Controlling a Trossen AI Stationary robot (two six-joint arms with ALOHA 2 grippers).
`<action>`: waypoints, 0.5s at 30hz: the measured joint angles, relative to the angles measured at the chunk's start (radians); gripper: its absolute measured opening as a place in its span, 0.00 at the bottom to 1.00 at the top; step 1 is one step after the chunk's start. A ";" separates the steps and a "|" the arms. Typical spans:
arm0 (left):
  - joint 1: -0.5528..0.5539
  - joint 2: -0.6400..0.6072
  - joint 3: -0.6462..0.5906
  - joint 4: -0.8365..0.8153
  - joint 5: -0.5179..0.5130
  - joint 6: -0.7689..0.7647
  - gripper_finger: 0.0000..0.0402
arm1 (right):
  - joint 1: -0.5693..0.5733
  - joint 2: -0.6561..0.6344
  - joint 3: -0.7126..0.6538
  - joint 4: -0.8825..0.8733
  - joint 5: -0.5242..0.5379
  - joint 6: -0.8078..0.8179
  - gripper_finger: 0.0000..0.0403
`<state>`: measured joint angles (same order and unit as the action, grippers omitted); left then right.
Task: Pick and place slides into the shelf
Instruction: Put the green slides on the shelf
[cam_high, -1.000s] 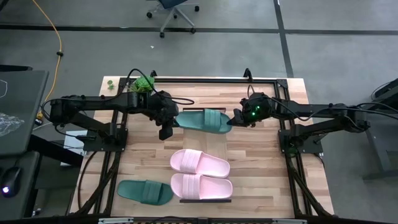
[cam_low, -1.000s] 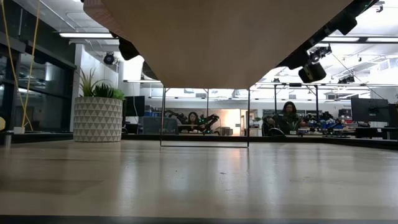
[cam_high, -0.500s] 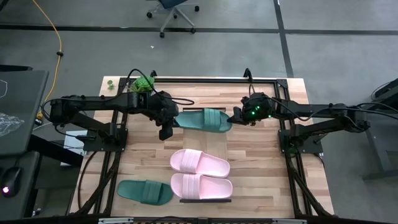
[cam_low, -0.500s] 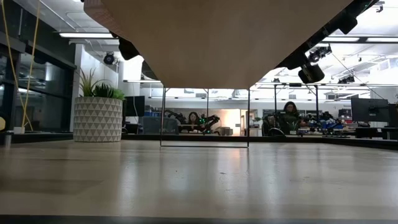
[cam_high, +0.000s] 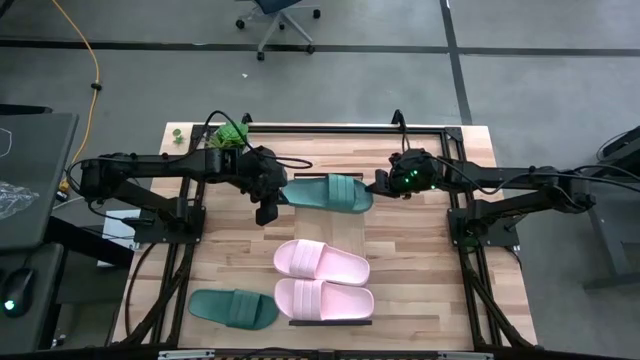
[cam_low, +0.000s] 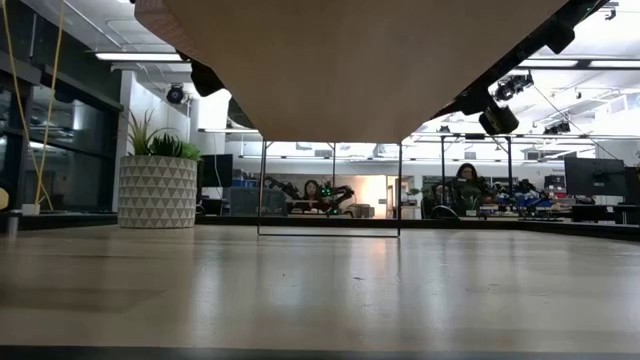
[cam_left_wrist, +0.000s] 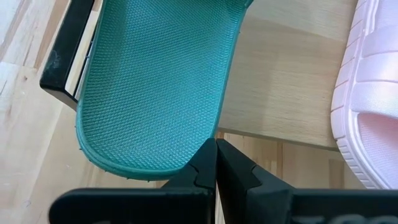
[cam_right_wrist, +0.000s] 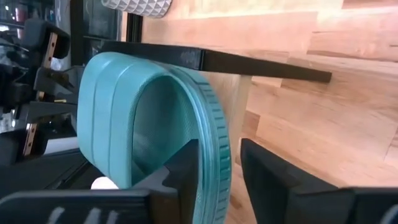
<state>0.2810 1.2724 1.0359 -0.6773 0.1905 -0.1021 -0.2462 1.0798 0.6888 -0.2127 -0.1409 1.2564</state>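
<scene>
One dark teal slide (cam_high: 325, 192) (cam_left_wrist: 155, 93) lies across the far end of the light-wood shelf (cam_high: 330, 228), strap toward the right. My left gripper (cam_high: 280, 196) (cam_left_wrist: 216, 152) is shut at its heel end. My right gripper (cam_high: 376, 188) (cam_right_wrist: 221, 165) is open, its fingers astride the toe end (cam_right_wrist: 211, 124). Two pale pink slides (cam_high: 322, 262) (cam_high: 323, 300) lie side by side on the near half of the shelf. The second teal slide (cam_high: 232, 308) rests sole-down on the table, left of the shelf's near end. My left gripper's shut fingertips (cam_left_wrist: 208, 163) stand level at the rim of the heel end (cam_left_wrist: 186, 167), coming from the table's left; whether they touch it I cannot tell. My right gripper has one finger (cam_right_wrist: 183, 168) over the footbed at the toe and one (cam_right_wrist: 267, 177) outside the sole. Wood shows between the sole and the outer finger. Whether the inner finger touches I cannot tell.
The shelf's black frame (cam_right_wrist: 249, 62) (cam_left_wrist: 62, 62) runs under the teal slide. A small green plant (cam_high: 232, 132) sits at the table's far left corner, and a patterned planter (cam_low: 160, 190) shows in the low view. Bare tabletop lies right of the shelf (cam_high: 420, 280).
</scene>
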 joint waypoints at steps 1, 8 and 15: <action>0.000 0.000 0.000 0.000 0.000 0.000 0.00 | 0.000 0.000 0.000 0.000 0.007 0.000 0.28; 0.000 0.000 0.000 0.000 0.019 0.013 0.00 | 0.000 -0.002 0.000 0.000 0.045 -0.021 0.36; 0.000 0.000 0.000 -0.001 0.031 0.018 0.00 | -0.010 -0.046 0.000 -0.004 0.104 -0.047 0.36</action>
<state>0.2813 1.2720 1.0359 -0.6782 0.2220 -0.0845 -0.2567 1.0335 0.6888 -0.2167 -0.0372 1.2092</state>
